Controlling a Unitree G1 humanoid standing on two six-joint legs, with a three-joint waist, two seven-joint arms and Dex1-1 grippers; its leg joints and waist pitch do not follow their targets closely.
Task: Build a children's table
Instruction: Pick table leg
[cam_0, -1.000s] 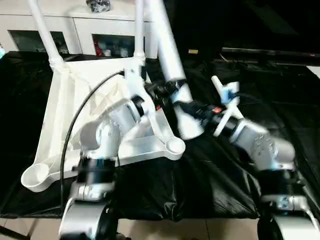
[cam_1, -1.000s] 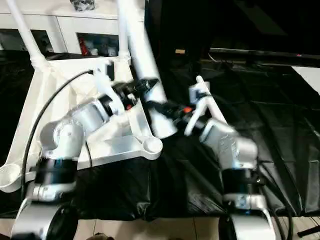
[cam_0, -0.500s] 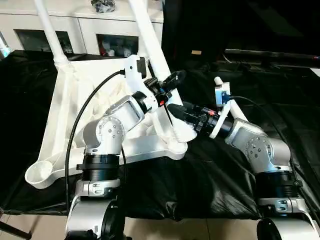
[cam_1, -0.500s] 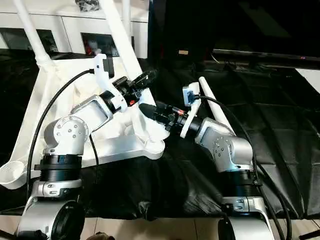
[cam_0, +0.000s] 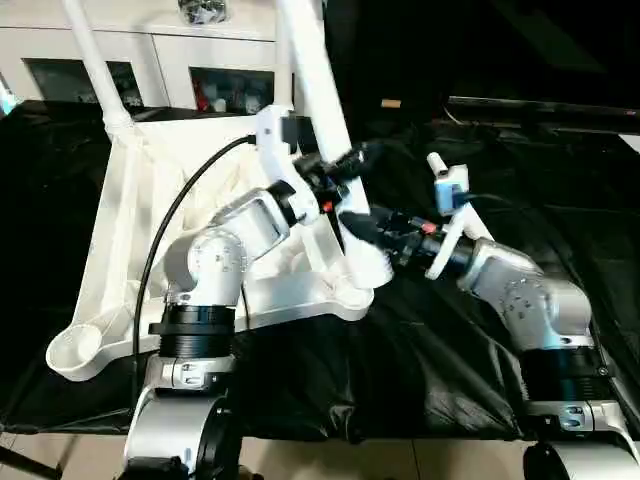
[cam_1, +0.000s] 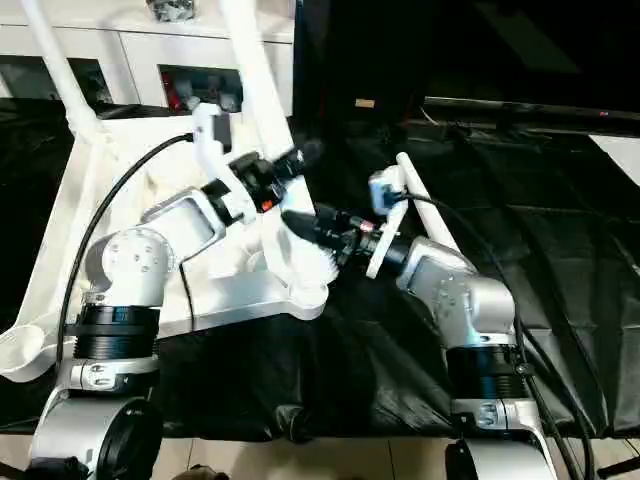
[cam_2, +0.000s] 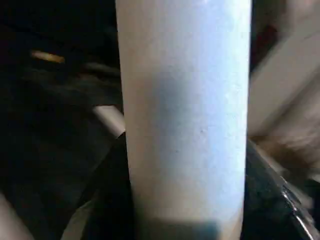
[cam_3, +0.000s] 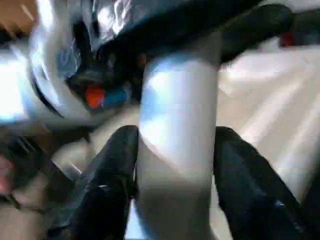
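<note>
Gripping leg (cam_0: 318, 95) with both grippers

White tabletop (cam_0: 140, 250) upside down on black table's (cam_0: 450, 350) left side, ribbed underside up, two far legs (cam_0: 95, 65) upright, third leg (cam_0: 325, 110) leaning at near-right socket (cam_0: 350, 293)

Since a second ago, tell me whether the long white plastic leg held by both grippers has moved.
Yes. The long white leg now leans its top further away from the upright corner leg than half a second ago.

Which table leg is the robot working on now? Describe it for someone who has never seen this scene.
On the black-covered table lies the upturned white tabletop. Its near right corner carries a leaning white leg. Unlike the other legs, it stands between the left gripper and right gripper.
</note>
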